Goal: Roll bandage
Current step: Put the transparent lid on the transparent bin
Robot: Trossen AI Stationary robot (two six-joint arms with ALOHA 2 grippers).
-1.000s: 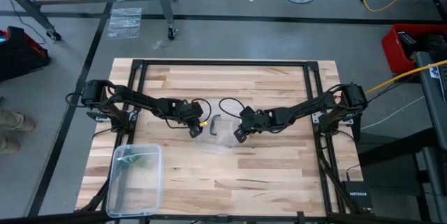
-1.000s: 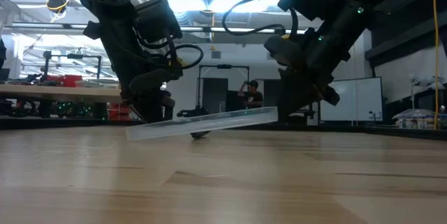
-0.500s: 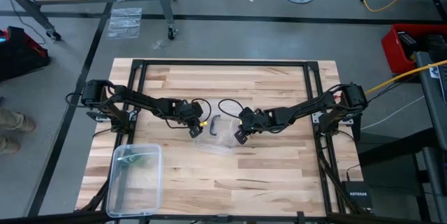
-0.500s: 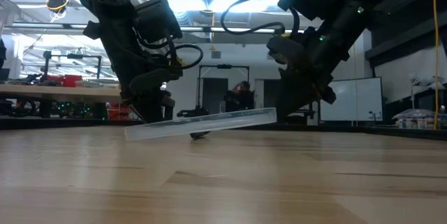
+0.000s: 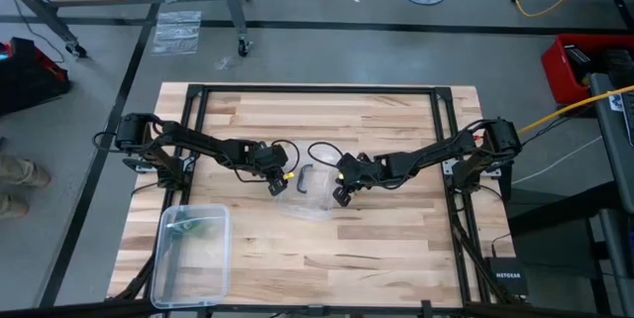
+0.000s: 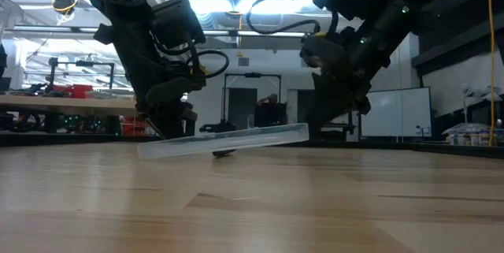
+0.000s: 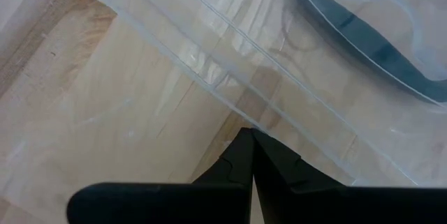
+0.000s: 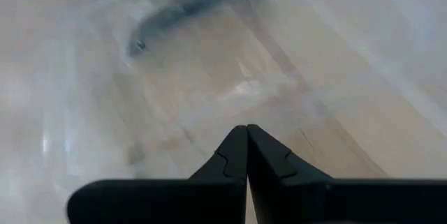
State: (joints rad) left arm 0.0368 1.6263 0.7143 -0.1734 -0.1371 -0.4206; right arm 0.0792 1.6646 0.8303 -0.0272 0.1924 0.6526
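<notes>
The bandage (image 5: 201, 225), a hint of green, sits inside the clear box (image 5: 191, 256) at seven o'clock on the desk (image 5: 396, 249). At centre, both arms reach inward, left gripper (image 5: 276, 187) and right gripper (image 5: 338, 196) pinched on opposite edges of the clear lid (image 5: 309, 191), probably to move it away.

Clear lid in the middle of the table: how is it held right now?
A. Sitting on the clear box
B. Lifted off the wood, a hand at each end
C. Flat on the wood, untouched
B: in the low view the clear lid hangs tilted above the table, left hand and right hand pinching opposite edges.
</notes>
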